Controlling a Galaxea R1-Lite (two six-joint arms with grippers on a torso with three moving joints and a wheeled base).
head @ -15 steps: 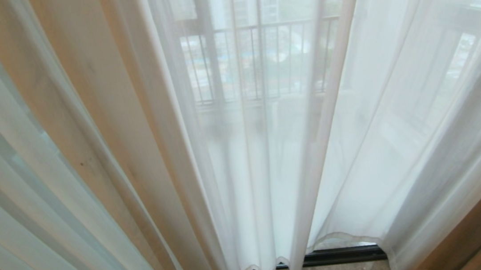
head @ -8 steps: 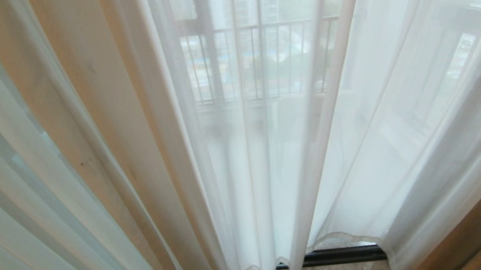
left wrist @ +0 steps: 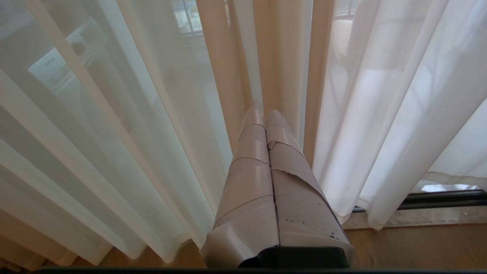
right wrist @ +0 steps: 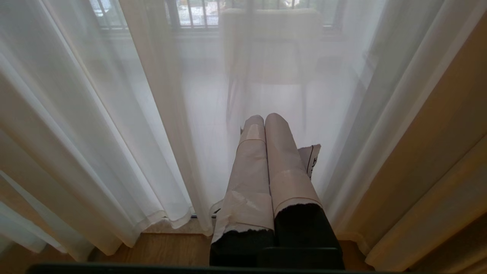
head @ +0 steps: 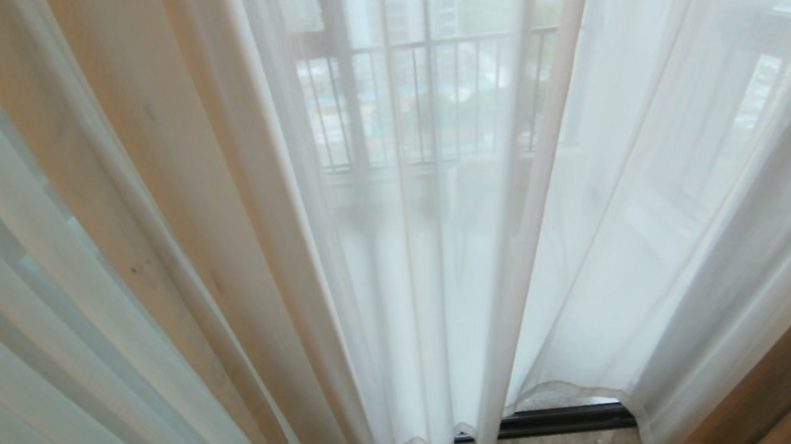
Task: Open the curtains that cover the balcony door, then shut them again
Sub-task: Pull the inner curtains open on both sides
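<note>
Curtains (head: 398,251) hang drawn across balcony door (head: 567,419), nothing parted. Left gripper (left wrist: 265,113) and right gripper (right wrist: 265,118) pinched together, empty, near fabric. Risks: taped fingers snag sheer cloth; closed fingers slide off fold; hard pull strains rail.

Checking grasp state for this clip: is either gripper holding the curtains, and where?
Nothing is held: the left gripper and right gripper are both shut and empty, short of the curtains.

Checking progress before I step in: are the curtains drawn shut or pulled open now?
Shut. The curtains hang spread across the whole head view, with the balcony door showing through the sheer cloth and its dark track under the hems.
</note>
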